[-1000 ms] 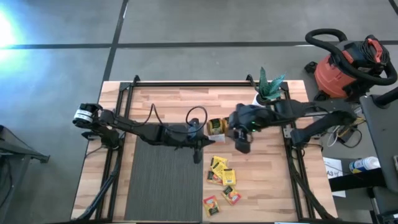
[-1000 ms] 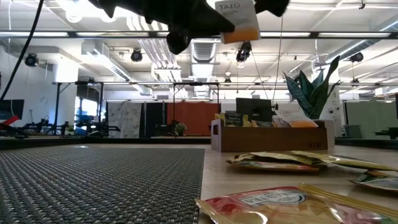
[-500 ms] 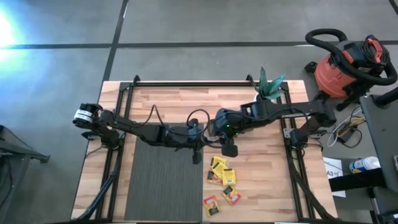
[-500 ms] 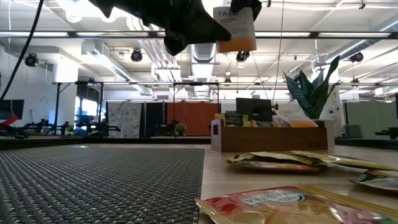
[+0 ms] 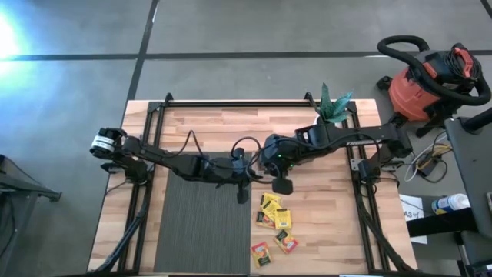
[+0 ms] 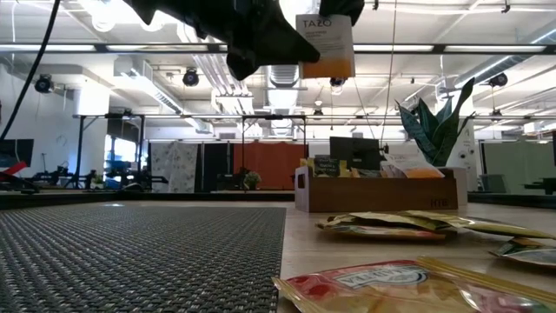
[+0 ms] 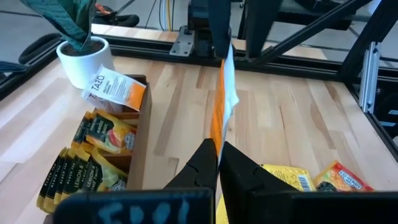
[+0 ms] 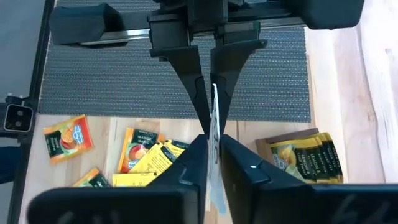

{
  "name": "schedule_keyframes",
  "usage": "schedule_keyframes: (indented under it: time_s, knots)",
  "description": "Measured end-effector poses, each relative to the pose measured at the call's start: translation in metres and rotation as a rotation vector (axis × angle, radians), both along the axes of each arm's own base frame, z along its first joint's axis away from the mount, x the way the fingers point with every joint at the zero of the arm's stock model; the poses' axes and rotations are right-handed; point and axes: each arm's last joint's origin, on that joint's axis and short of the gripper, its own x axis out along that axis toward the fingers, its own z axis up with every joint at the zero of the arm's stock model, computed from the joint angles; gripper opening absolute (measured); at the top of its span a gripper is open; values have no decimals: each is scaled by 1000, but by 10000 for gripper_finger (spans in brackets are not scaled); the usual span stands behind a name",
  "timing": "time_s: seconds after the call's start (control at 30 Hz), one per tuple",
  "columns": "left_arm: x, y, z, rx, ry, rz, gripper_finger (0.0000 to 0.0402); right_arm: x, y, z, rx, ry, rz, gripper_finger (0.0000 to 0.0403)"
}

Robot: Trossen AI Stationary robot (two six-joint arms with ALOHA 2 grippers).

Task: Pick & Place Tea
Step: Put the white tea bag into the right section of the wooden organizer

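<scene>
One tea sachet (image 6: 326, 45), white above and orange below, hangs in the air between both grippers over the table's middle. My left gripper (image 7: 216, 163) is shut on it from the table's left. My right gripper (image 8: 211, 155) is shut on it from above and the right. A brown wooden tray (image 7: 139, 118) holds several yellow sachets (image 7: 93, 146) standing on edge and one white and orange sachet (image 7: 115, 90) leaning on its rim. Loose yellow and orange sachets (image 5: 273, 214) lie flat on the wood near the front. My left gripper pinches the sachet's near side edge (image 7: 217, 134) between its two fingers. The fingers come almost level from the table's left. The sachet stands upright on edge, lifted clear of the table. My right gripper pinches the sachet's upper part (image 8: 214, 127) between its two fingers, slanting down from the table's right. Its fingers face the left gripper's fingers (image 8: 191, 68). The sachet stays clear of the table.
A dark ribbed mat (image 5: 201, 223) covers the table's left front. A potted plant (image 5: 332, 108) in a white pot stands at the far right. The right arm (image 5: 338, 138) covers the tray in the high view. A red shop vacuum (image 5: 430, 77) stands off the table.
My right gripper has gone toward the table's left and come in over the sachet that the left gripper holds. In the low view the sachet has turned from tilted to nearly square and shifted slightly left.
</scene>
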Motion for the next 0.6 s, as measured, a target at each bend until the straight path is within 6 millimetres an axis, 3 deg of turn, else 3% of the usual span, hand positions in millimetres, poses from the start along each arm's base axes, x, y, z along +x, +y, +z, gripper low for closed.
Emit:
schedule_keyframes:
  time_s: [0.17,0.43,0.6]
  knots:
    - [0,-1,0,0,0,-4,10,0,0,-4,5,17,-28,12]
    - [0,-2,0,-86,-8,23,13,-2,-1,-6,-21,40,-28,9]
    - [-1,-4,1,-98,-16,47,44,-7,-2,-8,-49,88,-10,9]
